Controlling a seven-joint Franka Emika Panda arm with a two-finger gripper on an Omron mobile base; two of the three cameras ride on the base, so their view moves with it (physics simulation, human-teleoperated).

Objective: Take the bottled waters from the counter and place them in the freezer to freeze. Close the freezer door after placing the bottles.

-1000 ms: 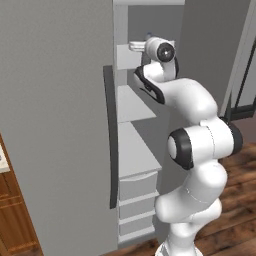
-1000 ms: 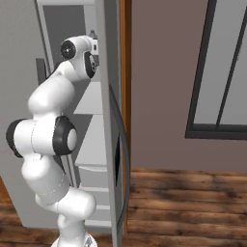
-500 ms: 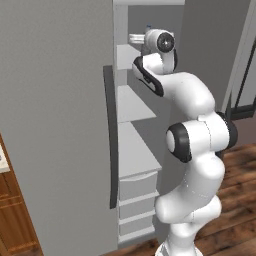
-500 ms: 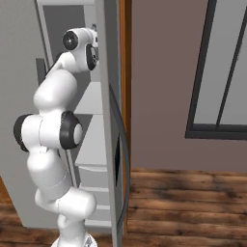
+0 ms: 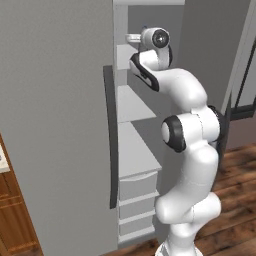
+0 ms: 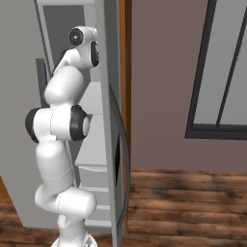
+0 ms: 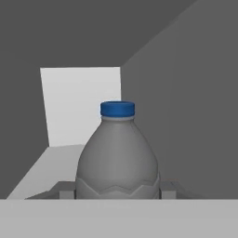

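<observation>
Gripper clamped on a bottled water, fingers seated either side of the lower body; bottle upright, blue cap up. Held inside the freezer, high among the upper white shelves, grey walls behind. Freezer door stands wide open beside the arm. Step judged: setting the bottle down. It should be lowered until its base is borne by the shelf, kept upright, released only then, and the hand drawn straight back.
</observation>
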